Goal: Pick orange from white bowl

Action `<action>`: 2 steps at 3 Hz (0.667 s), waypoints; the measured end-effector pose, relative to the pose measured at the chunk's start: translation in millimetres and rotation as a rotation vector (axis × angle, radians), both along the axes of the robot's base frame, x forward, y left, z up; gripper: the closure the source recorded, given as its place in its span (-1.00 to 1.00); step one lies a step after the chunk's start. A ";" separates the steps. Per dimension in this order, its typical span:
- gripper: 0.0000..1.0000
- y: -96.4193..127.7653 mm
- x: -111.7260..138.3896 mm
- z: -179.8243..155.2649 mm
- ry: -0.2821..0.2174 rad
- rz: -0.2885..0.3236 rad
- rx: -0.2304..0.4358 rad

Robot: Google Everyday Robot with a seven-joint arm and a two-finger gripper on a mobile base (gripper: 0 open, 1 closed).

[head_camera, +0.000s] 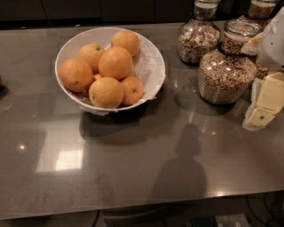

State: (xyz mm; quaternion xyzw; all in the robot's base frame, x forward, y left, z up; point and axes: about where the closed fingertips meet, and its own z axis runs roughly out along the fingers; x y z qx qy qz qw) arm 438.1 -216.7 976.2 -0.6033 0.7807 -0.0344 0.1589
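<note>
A wide white bowl (74, 39) lined with crumpled white paper (150, 66) stands on the grey counter (142, 159) at the back left. It holds several oranges. A large deep-orange one (116, 63) sits on top in the middle, with others alike at the left (76, 75) and at the back (126, 41). A paler yellow-orange one (106, 92) lies at the front, and a smaller orange (132, 90) is beside it. My gripper (265, 105), cream and white, is at the right edge of the view, well to the right of the bowl, above the counter and holding nothing.
Two glass jars of cereal (226, 71) (199, 37) stand between the bowl and my gripper. A third jar (261, 9) is at the back right. The counter's front edge runs along the bottom of the view.
</note>
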 end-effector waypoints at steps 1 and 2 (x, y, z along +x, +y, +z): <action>-1.00 0.1 0.2 0.0 0.000 0.000 0.000; -1.00 7.6 16.6 0.2 -0.034 0.010 0.000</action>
